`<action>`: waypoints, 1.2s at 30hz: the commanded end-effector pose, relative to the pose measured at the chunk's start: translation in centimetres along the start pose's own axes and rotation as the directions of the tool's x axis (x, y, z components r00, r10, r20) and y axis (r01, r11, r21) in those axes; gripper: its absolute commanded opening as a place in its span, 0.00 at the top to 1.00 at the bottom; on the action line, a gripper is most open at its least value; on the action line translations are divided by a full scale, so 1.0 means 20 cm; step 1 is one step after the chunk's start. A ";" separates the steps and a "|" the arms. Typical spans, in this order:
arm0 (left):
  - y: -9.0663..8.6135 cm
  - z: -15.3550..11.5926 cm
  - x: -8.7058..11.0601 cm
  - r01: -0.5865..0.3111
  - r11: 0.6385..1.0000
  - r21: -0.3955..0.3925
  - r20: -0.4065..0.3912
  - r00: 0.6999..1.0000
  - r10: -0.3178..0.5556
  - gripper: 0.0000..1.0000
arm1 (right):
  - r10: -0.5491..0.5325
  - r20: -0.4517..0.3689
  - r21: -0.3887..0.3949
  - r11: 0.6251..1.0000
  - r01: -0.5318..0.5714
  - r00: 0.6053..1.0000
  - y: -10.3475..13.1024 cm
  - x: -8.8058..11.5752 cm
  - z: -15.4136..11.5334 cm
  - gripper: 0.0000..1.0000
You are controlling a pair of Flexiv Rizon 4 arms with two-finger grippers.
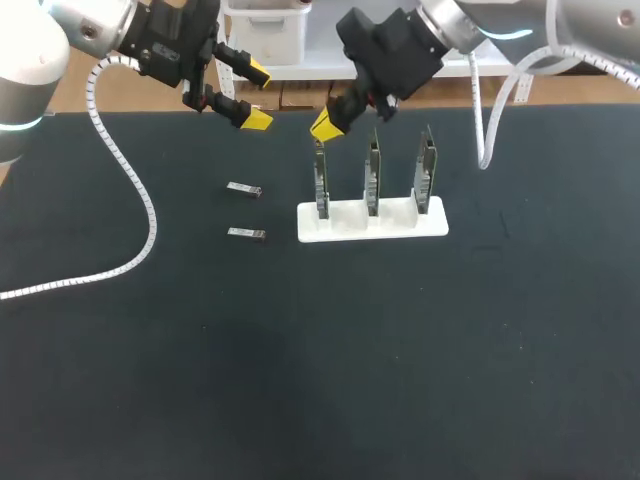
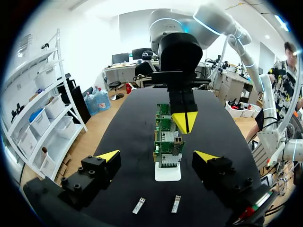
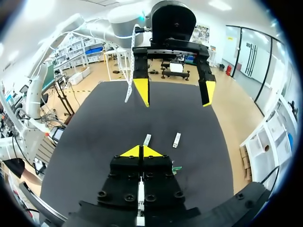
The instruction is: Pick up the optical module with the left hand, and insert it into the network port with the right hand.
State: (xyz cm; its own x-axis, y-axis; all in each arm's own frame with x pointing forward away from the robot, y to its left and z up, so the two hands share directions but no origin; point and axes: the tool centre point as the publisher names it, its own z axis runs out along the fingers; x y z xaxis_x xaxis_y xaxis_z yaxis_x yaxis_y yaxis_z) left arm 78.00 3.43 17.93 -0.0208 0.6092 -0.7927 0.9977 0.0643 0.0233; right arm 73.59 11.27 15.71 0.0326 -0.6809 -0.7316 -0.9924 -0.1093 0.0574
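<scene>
Two small silver optical modules lie on the black table left of the stand, one farther back [image 1: 244,189] and one nearer [image 1: 247,234]. My left gripper [image 1: 258,97] hangs open above and behind them, holding nothing. In the left wrist view both modules [image 2: 138,205] [image 2: 175,204] lie below the open left gripper [image 2: 157,156]. Three upright green port boards [image 1: 372,175] stand in a white stand [image 1: 372,222]. My right gripper [image 1: 325,125] is shut and empty, just above the leftmost board [image 1: 321,180]. The right wrist view shows its shut tips [image 3: 140,151] and the modules [image 3: 147,139] [image 3: 176,139] ahead.
A white ribbed cable [image 1: 130,190] from the left arm drapes over the table's left part. Another white cable [image 1: 485,130] hangs at the back right. In the left wrist view the boards [image 2: 165,142] line up ahead of it, the right gripper [image 2: 184,120] over them.
</scene>
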 end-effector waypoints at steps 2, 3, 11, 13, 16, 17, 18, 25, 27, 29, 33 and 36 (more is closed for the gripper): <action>0.00 0.00 -0.01 0.003 1.000 0.003 -0.007 1.000 -0.003 0.00 | 0.013 0.008 -0.002 1.000 -0.013 1.000 0.00 0.02 0.01 1.00; 0.00 0.00 -0.01 0.003 1.000 0.003 -0.007 1.000 -0.003 0.00 | 0.014 0.009 -0.002 1.000 -0.014 1.000 0.00 0.03 0.01 1.00; 0.00 0.00 -0.01 0.003 1.000 0.003 -0.007 1.000 -0.003 0.00 | 0.021 0.016 -0.005 1.000 -0.021 1.000 0.01 0.04 0.02 1.00; 0.00 0.00 -0.01 0.003 1.000 0.003 -0.007 1.000 -0.003 0.00 | 0.022 0.017 -0.006 1.000 -0.022 1.000 0.02 0.04 0.02 1.00; 0.00 0.00 -0.01 0.003 1.000 0.003 -0.007 1.000 -0.003 0.00 | 0.016 0.015 -0.001 1.000 -0.016 1.000 0.02 0.03 0.02 1.00; 0.00 0.00 -0.01 0.003 1.000 0.003 -0.007 1.000 -0.003 0.00 | 0.015 0.015 0.000 1.000 -0.015 1.000 0.01 0.02 0.01 1.00; 0.00 0.00 -0.01 0.003 1.000 0.003 -0.007 1.000 -0.003 0.00 | 0.013 0.014 0.002 1.000 -0.013 1.000 0.01 0.02 0.01 1.00; 0.00 0.00 -0.01 0.003 1.000 0.003 -0.007 1.000 -0.003 0.00 | 0.002 0.008 0.003 1.000 -0.002 1.000 0.00 0.01 0.00 1.00; 0.00 0.00 -0.01 0.003 1.000 0.003 -0.007 1.000 -0.003 0.00 | 0.004 0.005 -0.002 1.000 -0.004 1.000 -0.01 0.02 0.00 1.00; 0.00 0.00 -0.01 0.003 1.000 0.003 -0.007 1.000 -0.003 0.00 | 0.005 0.005 -0.004 1.000 -0.005 1.000 -0.02 0.02 0.01 1.00; 0.00 0.00 -0.01 0.003 1.000 0.003 -0.007 1.000 -0.003 0.00 | 0.010 0.006 -0.009 1.000 -0.010 1.000 -0.03 0.03 0.01 1.00; 0.00 0.00 -0.01 0.003 1.000 0.003 -0.007 1.000 -0.003 0.00 | 0.016 0.010 -0.013 1.000 -0.016 1.000 -0.02 0.04 0.02 1.00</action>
State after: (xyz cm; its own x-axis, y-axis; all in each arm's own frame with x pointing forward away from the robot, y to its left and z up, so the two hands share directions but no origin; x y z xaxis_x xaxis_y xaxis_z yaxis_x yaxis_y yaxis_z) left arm 78.00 3.43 17.93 -0.0208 0.6092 -0.7927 0.9977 0.0643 0.0233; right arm 73.84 11.10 14.92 0.0170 -0.6775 -0.7353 -0.9915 -0.1063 0.0751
